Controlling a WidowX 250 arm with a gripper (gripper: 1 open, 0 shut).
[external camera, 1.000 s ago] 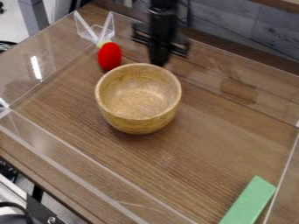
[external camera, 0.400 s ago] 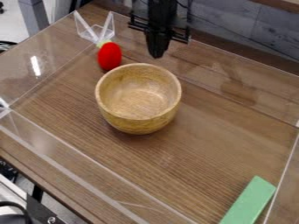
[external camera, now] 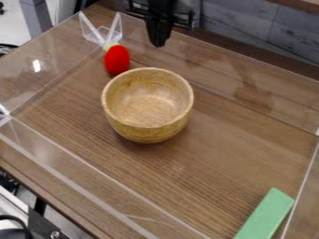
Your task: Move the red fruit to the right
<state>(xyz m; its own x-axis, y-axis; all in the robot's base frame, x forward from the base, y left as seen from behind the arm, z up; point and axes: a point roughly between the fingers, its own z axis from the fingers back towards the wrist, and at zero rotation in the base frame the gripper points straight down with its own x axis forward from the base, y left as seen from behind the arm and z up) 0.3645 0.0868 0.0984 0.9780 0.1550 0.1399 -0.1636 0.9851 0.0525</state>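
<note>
Strawberry [external camera: 117,60] lies at the upper left of the table [external camera: 219,164], its leafy top toward the far edge, the bowl [external camera: 147,105] just beside it on the near side. Nearest the camera, at the lower right, the green block [external camera: 264,216] lies slanted, close to the table's right edge; bare wood spreads between it and the bowl, and more runs down the left side toward the near left edge. Past the bowl's round rim comes the strawberry, with only a narrow strip of wood between them; to the right of both, the wood is open as far as the dark wall [external camera: 262,26]. Farthest off, near the back edge, the black gripper [external camera: 159,41] hangs beyond the bowl, clenched, apart from the strawberry and to its right; nothing shows in its grasp.
</note>
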